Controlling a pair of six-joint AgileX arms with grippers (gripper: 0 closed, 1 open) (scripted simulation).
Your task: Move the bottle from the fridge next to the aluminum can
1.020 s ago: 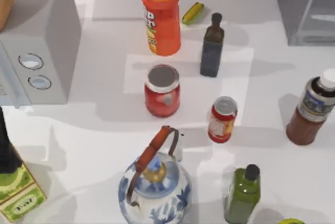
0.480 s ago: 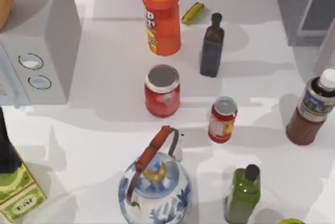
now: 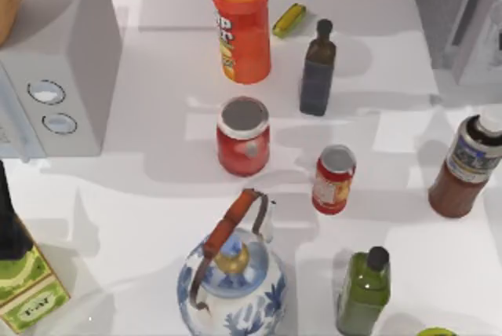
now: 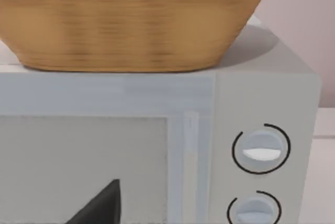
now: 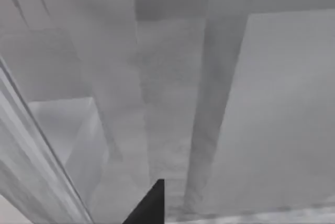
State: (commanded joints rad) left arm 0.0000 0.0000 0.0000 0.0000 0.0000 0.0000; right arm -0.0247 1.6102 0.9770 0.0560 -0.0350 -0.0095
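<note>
Standing upright at the table's right edge, another bottle, not the one to be moved, sits outside the fridge (image 3: 459, 14), well right of the aluminum can (image 3: 334, 179). A dark fingertip (image 5: 149, 205) of the right gripper faces grey fridge panels; whether its fingers are apart cannot be told.

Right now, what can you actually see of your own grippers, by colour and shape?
Very little. In the left wrist view a dark, near-black pointed wedge of the left gripper pokes in, in front of the dial box. The right wrist view shows a similar black tapered tip against the fridge's grey panels. No cables or markings visible.
</note>
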